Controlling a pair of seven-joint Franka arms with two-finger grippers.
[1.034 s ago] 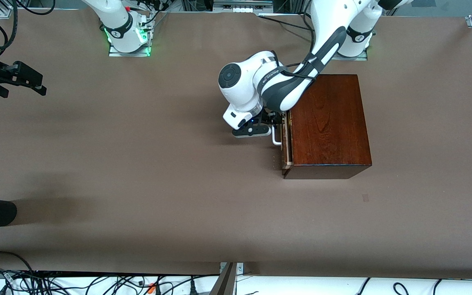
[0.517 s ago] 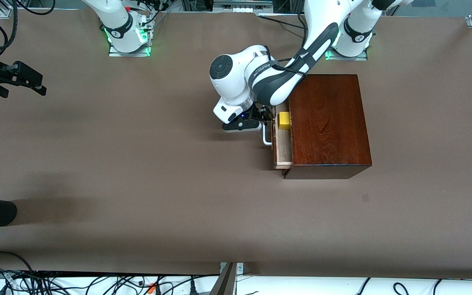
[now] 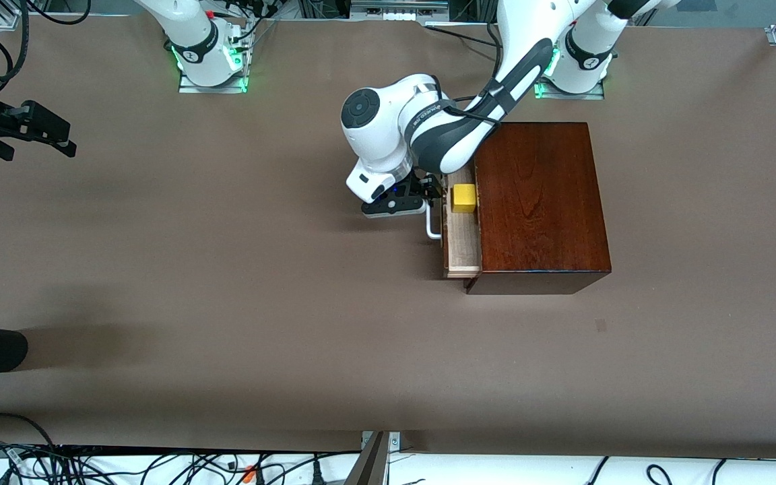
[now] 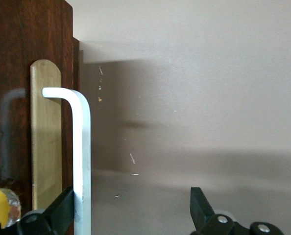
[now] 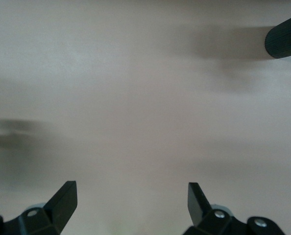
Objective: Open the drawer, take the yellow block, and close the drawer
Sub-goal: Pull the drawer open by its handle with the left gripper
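While your right gripper (image 3: 31, 131) waited with fingers wide at the right arm's end of the table, well apart from the box (image 3: 539, 202), your left gripper (image 3: 428, 202) hooked the handle (image 3: 434, 225), fingers wide. You had one drawer (image 3: 462, 246) partly open, its one block (image 3: 463, 198) uncovered inside. Lifting it and closing remained.

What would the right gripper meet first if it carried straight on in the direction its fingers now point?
The right gripper, open and waiting at the right arm's end of the table, points at bare brown table surface. Nothing else shows between its fingers, so it would likely meet the table first, though depth is unclear.
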